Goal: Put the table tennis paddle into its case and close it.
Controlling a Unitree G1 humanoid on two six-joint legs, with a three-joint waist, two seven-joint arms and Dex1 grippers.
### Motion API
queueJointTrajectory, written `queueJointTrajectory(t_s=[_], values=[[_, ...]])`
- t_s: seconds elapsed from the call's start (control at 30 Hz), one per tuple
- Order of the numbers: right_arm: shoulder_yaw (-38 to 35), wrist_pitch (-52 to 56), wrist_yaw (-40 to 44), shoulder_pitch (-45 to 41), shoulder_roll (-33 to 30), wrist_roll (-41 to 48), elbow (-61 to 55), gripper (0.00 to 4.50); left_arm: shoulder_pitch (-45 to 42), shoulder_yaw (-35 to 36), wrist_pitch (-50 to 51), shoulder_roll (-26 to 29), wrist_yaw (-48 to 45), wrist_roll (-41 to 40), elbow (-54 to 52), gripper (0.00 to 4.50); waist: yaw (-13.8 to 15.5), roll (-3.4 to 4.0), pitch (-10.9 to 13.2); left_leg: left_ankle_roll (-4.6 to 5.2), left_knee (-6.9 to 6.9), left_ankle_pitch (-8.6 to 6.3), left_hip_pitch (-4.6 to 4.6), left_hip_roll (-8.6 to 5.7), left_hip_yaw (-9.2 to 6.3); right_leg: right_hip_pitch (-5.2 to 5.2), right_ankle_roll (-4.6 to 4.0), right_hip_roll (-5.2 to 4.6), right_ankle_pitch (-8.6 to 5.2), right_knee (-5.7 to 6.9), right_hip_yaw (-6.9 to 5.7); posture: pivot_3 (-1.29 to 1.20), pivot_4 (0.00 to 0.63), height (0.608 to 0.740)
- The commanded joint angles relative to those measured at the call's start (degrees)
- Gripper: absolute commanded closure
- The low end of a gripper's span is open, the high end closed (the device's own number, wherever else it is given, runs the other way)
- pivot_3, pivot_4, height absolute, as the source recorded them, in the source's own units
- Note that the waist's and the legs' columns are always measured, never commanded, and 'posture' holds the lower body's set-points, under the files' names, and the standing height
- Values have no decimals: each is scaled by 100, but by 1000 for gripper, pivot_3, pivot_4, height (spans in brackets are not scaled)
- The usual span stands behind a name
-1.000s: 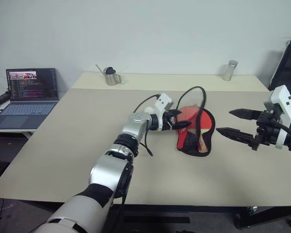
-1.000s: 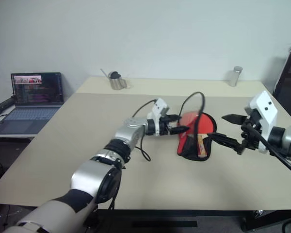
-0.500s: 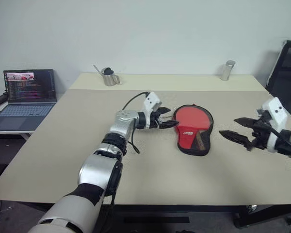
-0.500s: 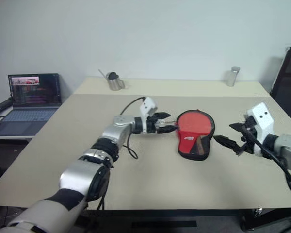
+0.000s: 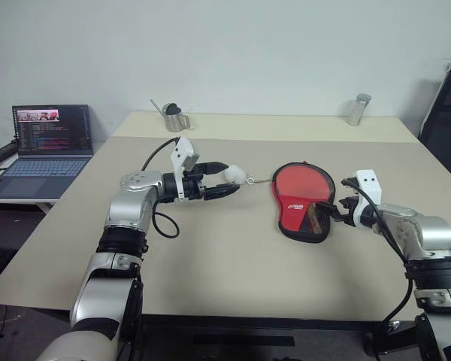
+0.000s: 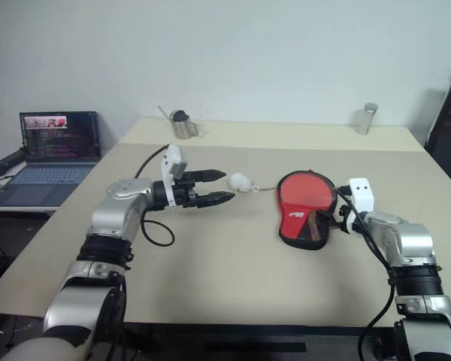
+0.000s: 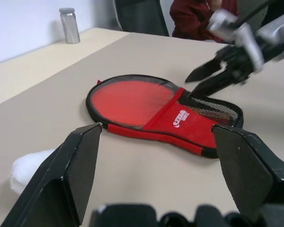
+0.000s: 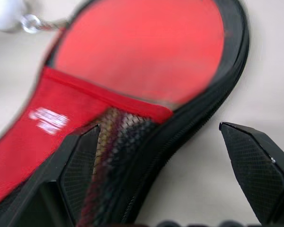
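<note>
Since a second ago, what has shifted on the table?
The left gripper drew back leftward from the case, open, exposing a white pom-pom on a chain. The right gripper came down to the case's lower edge, open. The case lies flat now, the paddle inside.

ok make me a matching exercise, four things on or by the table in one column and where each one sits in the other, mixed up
Things:
1. laptop
2. metal shaker
3. white pom-pom
4. right tool

Places:
A. far right part of the table, near the wall
B. at the narrow handle end of the case
C. on a low stand left of the table
D. on the table between the left tool and the round end of the case

Pairs: 1-C, 2-A, 3-D, 4-B
</note>
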Motion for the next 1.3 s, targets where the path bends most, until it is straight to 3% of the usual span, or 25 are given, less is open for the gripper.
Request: queueJointTrajectory(t_s=[0.03, 0.53, 0.63, 0.7, 0.87, 1.23, 1.3], values=[[18, -365, 103, -210, 43, -263, 345, 62, 23, 2, 178, 45, 111, -192, -565, 423, -13, 1, 0, 0, 0, 0, 0, 0, 2, 0, 0, 0, 0, 0, 1, 0, 150, 740], [385, -961, 778, -595, 398, -879, 1451, 62, 48, -102, 254, 45, 240, -256, -693, 423, -156, 2, -1, 12, 59, -7, 15, 3, 1, 3, 0, 2, 0, 81, 2, 0, 150, 740], [385, -986, 849, -689, 486, -930, 1663, 594, 60, -113, 248, 51, 234, -258, -699, 423, -176, 2, -2, 12, 65, -6, 21, 3, 0, 6, 0, 3, 0, 89, 2, 0, 150, 740], [336, -974, 875, -753, 540, -927, 1835, 1221, 69, -126, 244, 59, 231, -260, -706, 423, -191, 4, -3, 12, 66, -6, 24, 4, 1, 6, 0, 4, 0, 92, 3, 0, 150, 740], [199, -947, 852, -885, 692, -900, 2140, 1296, 75, -153, 206, 102, 226, -245, -690, 423, -205, 3, -7, 12, 65, -5, 26, 7, 1, 6, 0, 6, 0, 94, 4, 0, 150, 740], [-38, -763, 576, -857, 1157, -826, 2233, 4348, 160, -152, 249, 265, 97, -263, -683, 423, -245, -11, -23, 9, 67, -2, 42, 7, 2, 13, -7, 6, 7, 111, 6, 0, 150, 740], [-56, -624, 588, -797, 1253, -775, 2047, 4482, 268, -163, 309, 400, -55, -299, -725, 423, -268, -11, -23, 9, 66, -1, 49, 8, 4, 13, -7, 6, 6, 118, 8, 0, 150, 740]])
